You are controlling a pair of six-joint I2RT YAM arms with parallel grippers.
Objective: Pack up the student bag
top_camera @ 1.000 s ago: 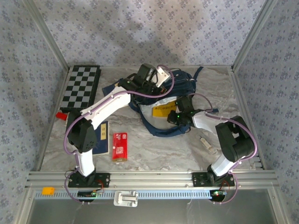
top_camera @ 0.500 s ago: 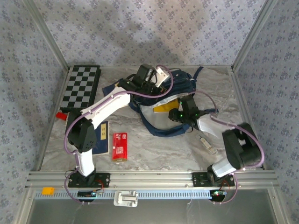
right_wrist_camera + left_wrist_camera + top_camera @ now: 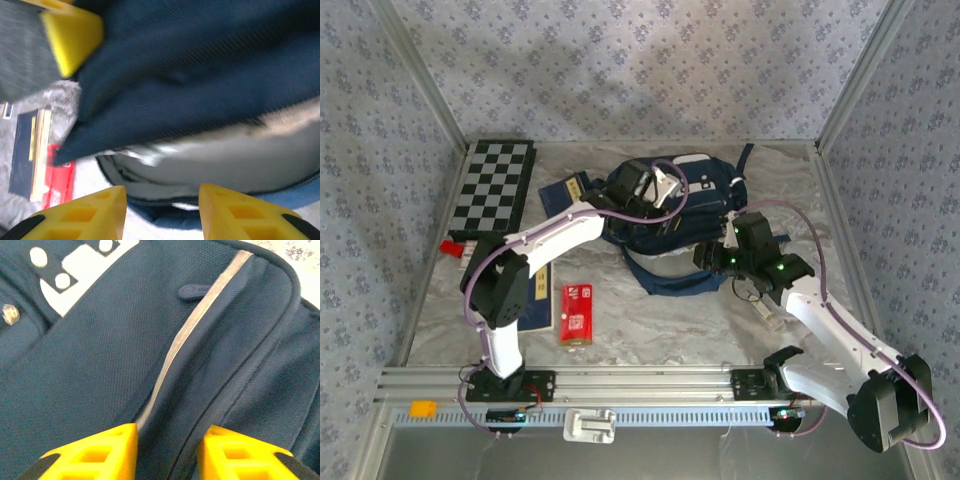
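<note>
Left hand [image 3: 167, 442] and right hand [image 3: 162, 205] have opened; student bag [image 3: 705, 195] fell partly shut.

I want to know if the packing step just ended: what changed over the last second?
The student bag fell partly shut, hiding the yellow item seen inside earlier. The left gripper let go of its flap; the right gripper opened and drew back rightward. The red packet, book and checkerboard stayed put.

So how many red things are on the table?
2: a red box beside a navy booklet, and a small red object by the checkerboard's near edge. The backpack may hide more.
</note>
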